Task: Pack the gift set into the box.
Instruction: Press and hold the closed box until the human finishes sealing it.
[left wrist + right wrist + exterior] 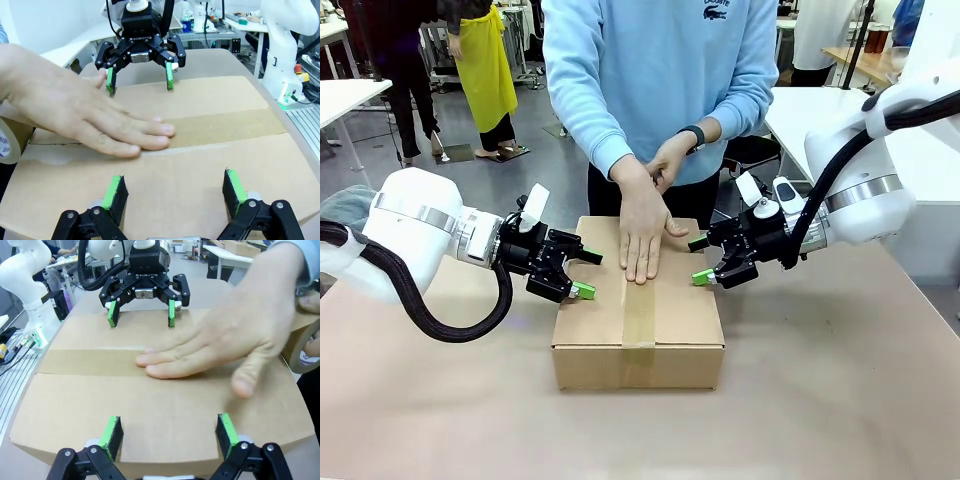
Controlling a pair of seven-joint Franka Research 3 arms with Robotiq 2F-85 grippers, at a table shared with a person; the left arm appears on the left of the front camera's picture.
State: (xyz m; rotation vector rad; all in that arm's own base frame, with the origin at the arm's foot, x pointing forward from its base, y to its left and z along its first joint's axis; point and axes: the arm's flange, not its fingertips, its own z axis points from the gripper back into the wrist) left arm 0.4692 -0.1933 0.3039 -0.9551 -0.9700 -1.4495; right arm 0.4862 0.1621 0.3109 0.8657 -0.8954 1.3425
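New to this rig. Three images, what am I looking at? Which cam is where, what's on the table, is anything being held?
Two white robot arms share a table with a person. The front view looks across the table from between the arms. The other two come from cameras on each arm's wrist, looking along that arm's own green-padded fingers, with the opposite arm facing it.

On the table sits a closed brown cardboard box with a tape strip along its top seam. The person's hand presses flat on the tape, and the wrist views show a tape roll at the person's end.

The left end effector and the right end effector are open at opposite sides of the box top, holding nothing.
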